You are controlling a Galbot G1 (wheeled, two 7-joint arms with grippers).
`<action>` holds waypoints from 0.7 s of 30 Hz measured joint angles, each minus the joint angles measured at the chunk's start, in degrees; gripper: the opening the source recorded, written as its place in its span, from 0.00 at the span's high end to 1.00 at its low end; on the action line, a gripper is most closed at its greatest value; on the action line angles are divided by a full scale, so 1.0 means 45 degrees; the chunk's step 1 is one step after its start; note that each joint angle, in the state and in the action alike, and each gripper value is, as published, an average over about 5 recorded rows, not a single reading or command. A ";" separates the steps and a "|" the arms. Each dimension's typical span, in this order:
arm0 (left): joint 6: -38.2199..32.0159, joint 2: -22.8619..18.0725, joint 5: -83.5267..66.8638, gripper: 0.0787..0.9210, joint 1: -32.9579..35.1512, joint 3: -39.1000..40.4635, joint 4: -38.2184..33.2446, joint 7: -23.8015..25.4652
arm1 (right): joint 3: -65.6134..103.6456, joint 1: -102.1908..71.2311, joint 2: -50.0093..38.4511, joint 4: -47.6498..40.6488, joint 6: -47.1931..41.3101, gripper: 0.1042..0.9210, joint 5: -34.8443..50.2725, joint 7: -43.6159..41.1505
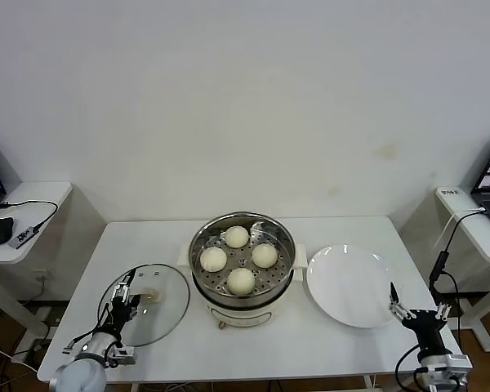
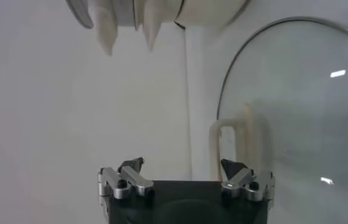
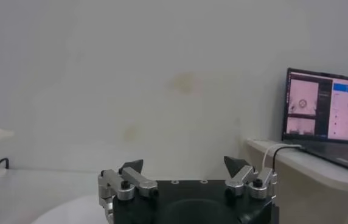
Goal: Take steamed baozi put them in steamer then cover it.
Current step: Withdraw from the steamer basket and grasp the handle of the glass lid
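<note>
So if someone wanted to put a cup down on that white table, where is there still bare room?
Bare patches: the far strip of the table behind the glass lid, the far right corner behind the white plate, and the front edge below the steamer. The middle is crowded: lid, steamer with four baozi and plate sit nearly side by side.

Steamer [image 2: 156,12] cut by edge in left wrist view, only base and feet showing. Cover [image 2: 295,103] cut at edge there too. Plate [image 3: 70,213] barely in right wrist view. Laptop [image 3: 329,115] screen content too small to read.
</note>
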 measured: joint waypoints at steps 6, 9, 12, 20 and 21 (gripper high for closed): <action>0.0058 -0.0053 -0.0056 0.12 -0.0400 0.0042 0.0465 -0.0126 | -0.0087 0.0016 0.0128 -0.0031 -0.0016 0.12 -0.0035 -0.0023; 0.0091 -0.0101 -0.0106 0.12 -0.0541 0.0078 0.0648 -0.0182 | -0.0159 0.0042 0.0174 -0.0042 -0.0032 0.12 -0.0073 -0.0041; 0.0106 -0.0153 -0.0162 0.12 -0.0669 0.0085 0.0814 -0.0234 | -0.0241 0.0047 0.0191 -0.0078 -0.0033 0.12 -0.0130 -0.0048; 0.0096 -0.0214 -0.0210 0.36 -0.0798 0.0103 0.1166 -0.0271 | -0.0424 0.0057 0.0227 -0.0105 -0.0034 0.12 -0.0189 -0.0065; 0.0085 -0.0235 -0.0197 0.39 -0.0811 0.0103 0.1212 -0.0285 | -0.0440 0.0062 0.0229 -0.0107 -0.0033 0.12 -0.0198 -0.0066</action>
